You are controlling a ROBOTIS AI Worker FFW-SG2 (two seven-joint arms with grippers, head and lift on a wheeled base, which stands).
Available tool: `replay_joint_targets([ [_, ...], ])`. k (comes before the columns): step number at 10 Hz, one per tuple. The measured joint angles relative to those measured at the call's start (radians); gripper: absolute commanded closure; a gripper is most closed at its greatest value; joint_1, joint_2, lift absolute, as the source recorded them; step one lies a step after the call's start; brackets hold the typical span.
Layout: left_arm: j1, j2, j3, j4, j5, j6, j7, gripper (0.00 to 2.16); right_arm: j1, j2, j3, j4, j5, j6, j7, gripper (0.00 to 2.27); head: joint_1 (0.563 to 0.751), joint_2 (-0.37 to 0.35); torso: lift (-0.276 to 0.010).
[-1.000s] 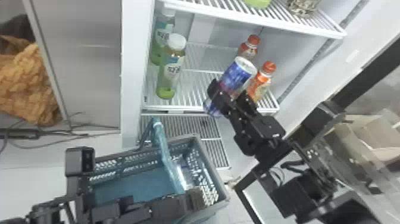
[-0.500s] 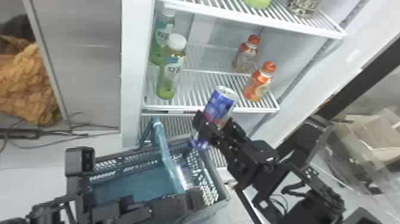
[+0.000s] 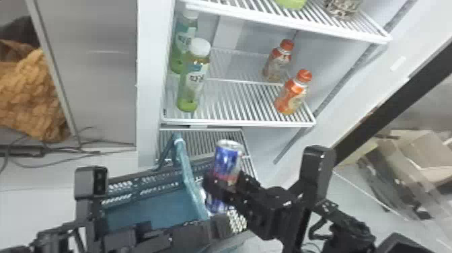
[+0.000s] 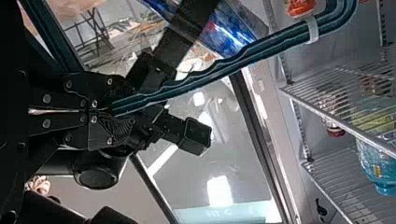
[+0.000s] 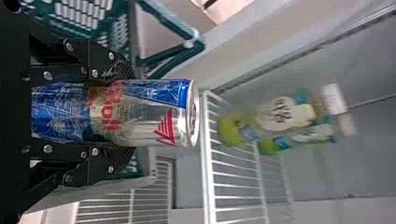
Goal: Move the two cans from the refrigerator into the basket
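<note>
In the head view my right gripper (image 3: pixel 220 188) is closed around a blue and silver can (image 3: pixel 228 161), held slightly tilted above the right end of the basket (image 3: pixel 144 188). The right wrist view shows the same can (image 5: pixel 149 112) between the fingers of the right gripper (image 5: pixel 122 112), its top facing away. My left gripper (image 3: pixel 217 227) is at the basket's near side; in the left wrist view this gripper (image 4: pixel 112 108) is closed at the teal basket handle (image 4: pixel 224 70). Something pale lies behind the handle inside the basket, partly hidden.
The refrigerator shelf (image 3: pixel 235 124) above the basket holds green bottles (image 3: pixel 193 77) at left and orange-capped bottles (image 3: pixel 292 92) at right. A lower rack (image 3: pixel 201 143) sits behind the basket. The upper shelf (image 3: pixel 286 23) carries more items.
The right gripper has carried the can out from the shelf, down and to the left, to above the basket. My left arm has stayed still.
</note>
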State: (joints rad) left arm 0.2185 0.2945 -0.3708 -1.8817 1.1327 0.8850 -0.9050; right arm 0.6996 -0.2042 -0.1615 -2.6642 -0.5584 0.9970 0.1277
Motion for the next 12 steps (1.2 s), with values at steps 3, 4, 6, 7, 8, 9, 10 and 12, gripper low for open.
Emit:
replay_joint_targets([
  [3,0.000,0.003,-0.001,0.000,0.000,0.001,0.000,1.16,-0.019,-0.003,0.002,0.015,0.008,0.054,0.007,0.59,0.695,-0.350,-0.276],
  [4,0.000,0.003,-0.002,0.000,0.000,0.001,0.000,1.16,-0.020,-0.003,0.002,0.016,0.009,0.055,0.007,0.41,0.695,-0.350,-0.276],
  [6,0.000,0.004,-0.002,0.000,0.001,0.001,0.000,1.16,-0.022,-0.003,0.002,0.016,0.016,0.049,0.014,0.23,0.695,-0.350,-0.276],
  [7,0.000,0.004,-0.002,0.000,0.002,0.001,0.000,1.16,-0.022,-0.003,0.002,0.017,0.024,0.020,0.019,0.21,0.695,-0.350,-0.276],
  [8,0.000,0.004,-0.002,0.000,0.002,0.001,0.000,1.16,-0.017,-0.002,0.001,0.019,0.029,-0.020,0.020,0.21,0.695,-0.350,-0.276],
  [9,0.000,0.004,-0.001,0.000,0.002,0.000,0.000,1.16,-0.007,0.001,0.000,0.021,0.038,-0.091,0.020,0.21,0.695,-0.350,-0.276],
  [10,0.000,0.004,-0.001,0.000,0.002,0.000,0.000,1.16,0.002,0.004,0.000,0.027,0.047,-0.170,0.019,0.21,0.695,-0.350,-0.276],
  [12,0.002,0.003,0.000,0.000,0.002,0.001,0.000,1.16,0.015,0.011,0.000,0.061,0.063,-0.399,0.018,0.21,0.695,-0.350,-0.276],
])
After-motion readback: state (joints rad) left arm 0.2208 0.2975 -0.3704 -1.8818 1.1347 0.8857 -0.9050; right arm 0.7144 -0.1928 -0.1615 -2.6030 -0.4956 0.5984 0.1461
